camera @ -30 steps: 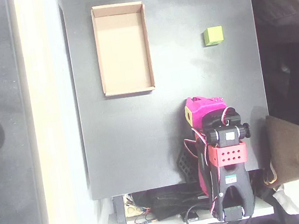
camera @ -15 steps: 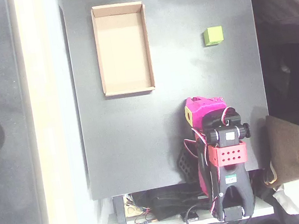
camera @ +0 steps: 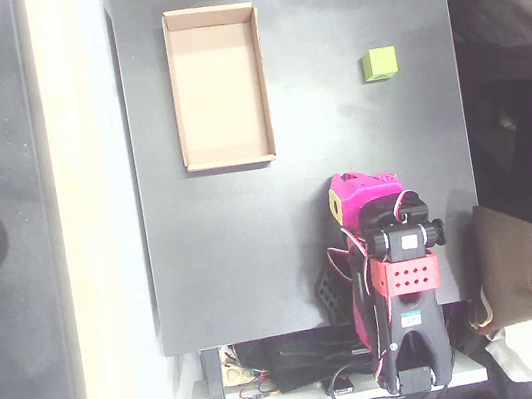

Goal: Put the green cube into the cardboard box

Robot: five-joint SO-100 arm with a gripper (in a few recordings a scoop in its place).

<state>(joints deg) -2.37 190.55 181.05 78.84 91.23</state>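
The green cube [camera: 379,64] rests on the black table top at the upper right of the overhead view, with nothing touching it. The cardboard box [camera: 218,91] lies at the upper left, long side running up and down, its floor bare. My magenta gripper [camera: 355,196] sits out in front of the arm's base, a little below the table's middle, well below the cube and to the lower right of the box. Its fingers are tucked together under the wrist, so their gap is hidden. Nothing shows in its grasp.
The black table [camera: 236,265] ends at a pale strip on the left. A brown object [camera: 515,266] lies off the table's lower right. Cables and the arm's base [camera: 410,339] crowd the bottom edge.
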